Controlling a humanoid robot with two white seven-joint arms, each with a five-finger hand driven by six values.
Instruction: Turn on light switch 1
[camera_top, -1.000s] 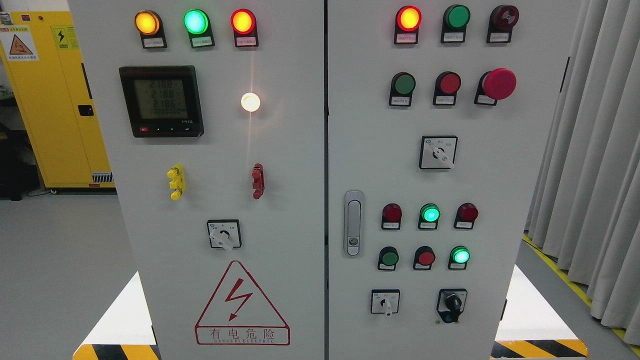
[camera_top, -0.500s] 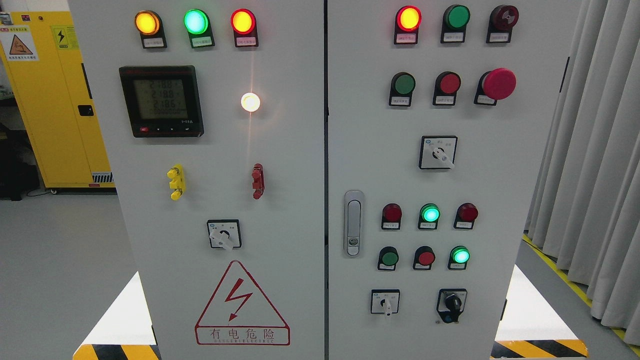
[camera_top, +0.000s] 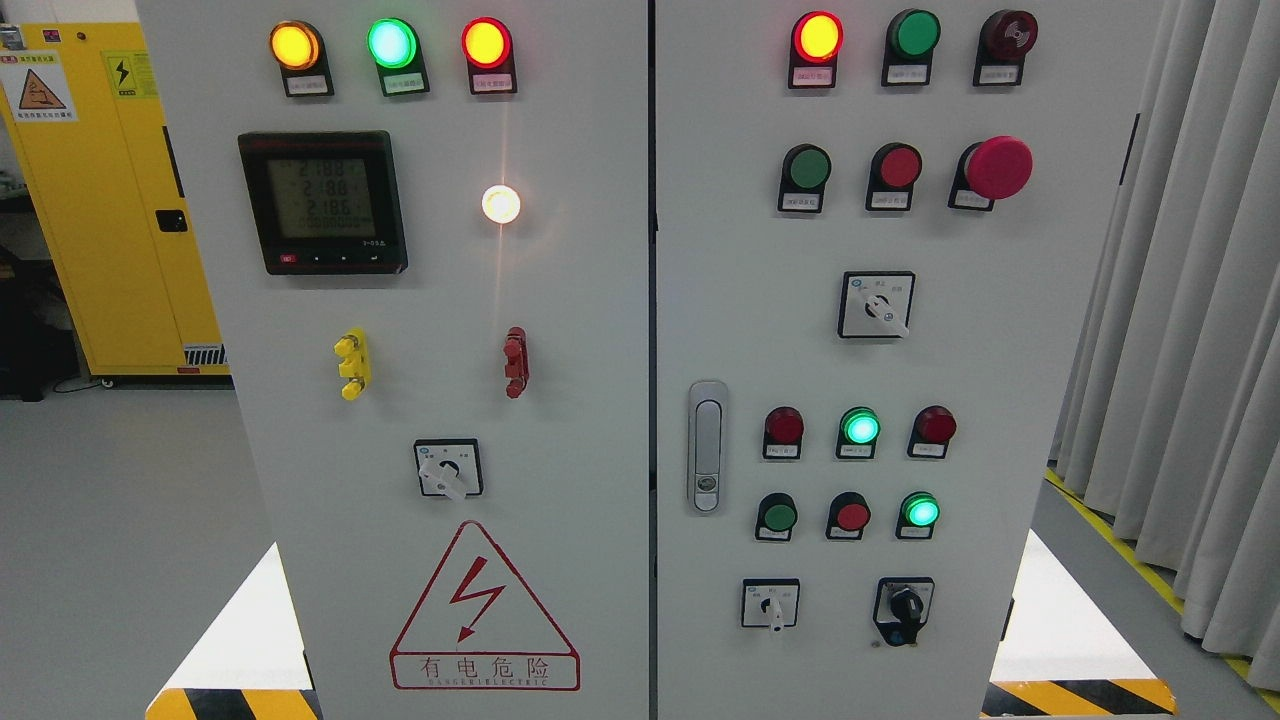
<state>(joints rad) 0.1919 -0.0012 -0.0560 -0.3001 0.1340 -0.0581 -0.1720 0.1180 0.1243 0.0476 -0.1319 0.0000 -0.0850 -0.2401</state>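
1. Head view: a pale grey double-door electrical control cabinet (camera_top: 590, 420) fills the frame, seen front-on. Its small labels are too fine to read, so which control is "light switch 1" cannot be told.
2. Likeliest candidates on the left door: a white rotary selector switch on a black square plate (camera_top: 448, 469), its handle pointing down and to the right, and straight above it a small round white lamp (camera_top: 501, 204), which glows brightly.
3. Progress: if that lamp is the light in question, it is lit, as the task would leave it. The same scene would also fit a different switch that is yet to be turned; the picture does not settle this.
4. Neither robot hand nor arm is in view, so the state of the fingers cannot be told.
5. Above the white lamp sit three lit round indicators: amber (camera_top: 294, 45), green (camera_top: 391, 43) and red (camera_top: 486, 43). Left of the lamp is a black digital meter with a grey-green display (camera_top: 322, 201).
6. Right of the lamp, on the other door, are a large red mushroom-shaped emergency button (camera_top: 998, 167), a second white rotary switch (camera_top: 877, 305) and, lower down, a white rotary switch (camera_top: 771, 604) and a black one (camera_top: 904, 609).
7. Far left of the lamp stands a yellow metal storage cabinet (camera_top: 110, 200).
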